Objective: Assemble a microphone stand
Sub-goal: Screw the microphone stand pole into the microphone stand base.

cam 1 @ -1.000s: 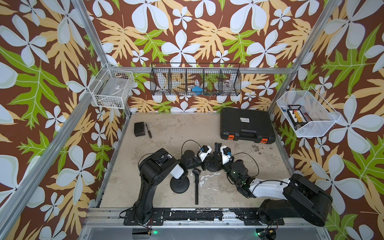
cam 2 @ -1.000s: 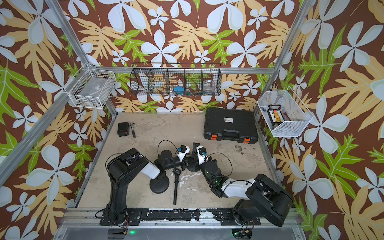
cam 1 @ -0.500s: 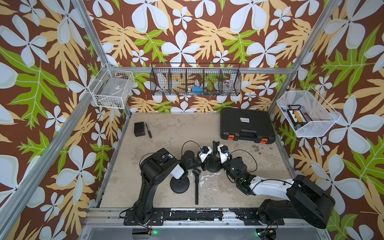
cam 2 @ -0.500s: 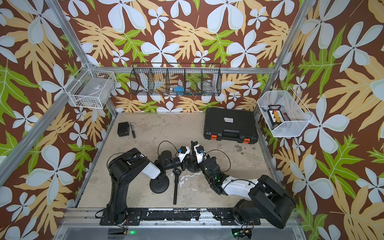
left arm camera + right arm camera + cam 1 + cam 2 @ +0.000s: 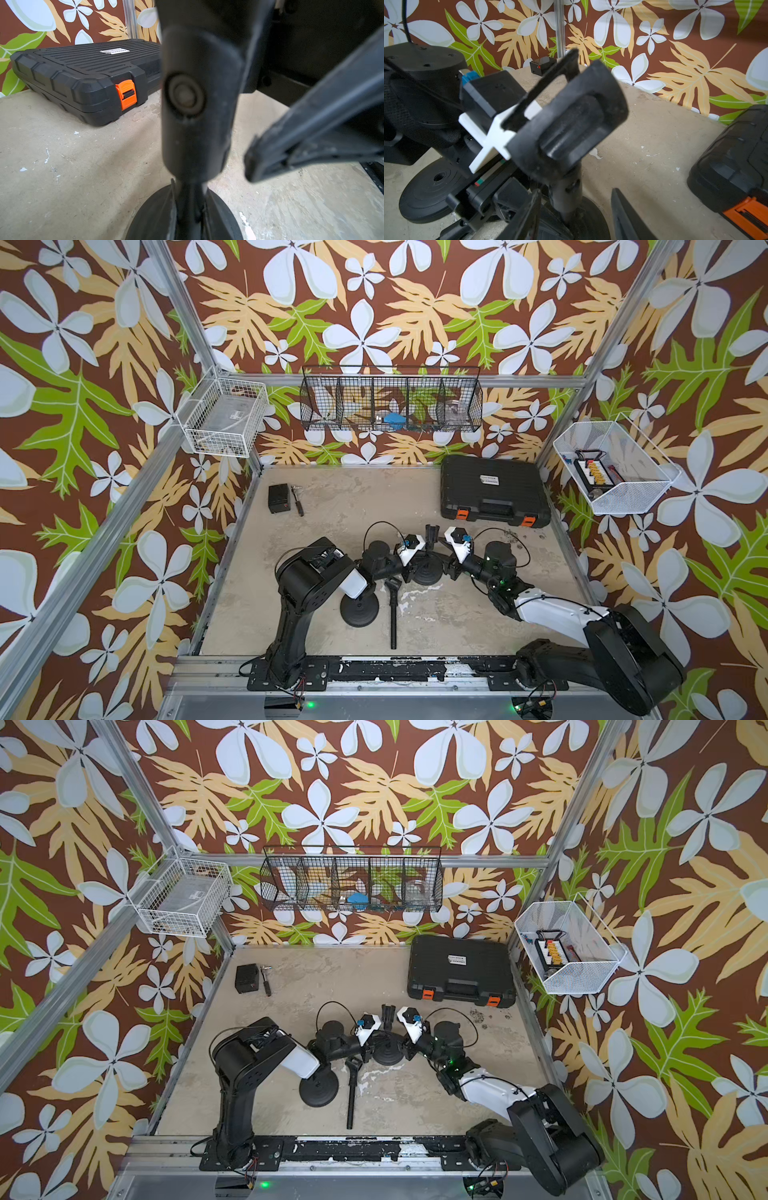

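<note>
A short black stand stem [image 5: 199, 116] rises from a round base [image 5: 427, 576] mid-table, with a mic clip [image 5: 432, 532] on top; the clip [image 5: 571, 124] tilts in the right wrist view. My left gripper [image 5: 411, 568] is shut on the thin lower stem just above the base [image 5: 149, 218]. My right gripper [image 5: 445, 567] faces it from the other side, open, with its fingers [image 5: 623, 214] standing apart on either side of the stem and touching nothing. A second round base [image 5: 359, 610] and a loose black pole [image 5: 393, 614] lie nearer the front.
A black tool case [image 5: 494, 489] with orange latches lies at the back right. At the back left sit a small black box [image 5: 278, 497] and a thin tool [image 5: 298, 506]. Wire baskets [image 5: 390, 406] hang on the walls. A metal rail [image 5: 374, 672] borders the front.
My right gripper's jaws have opened away from the stem. My left gripper's jaws have closed onto it. The stand has stayed upright in place.
</note>
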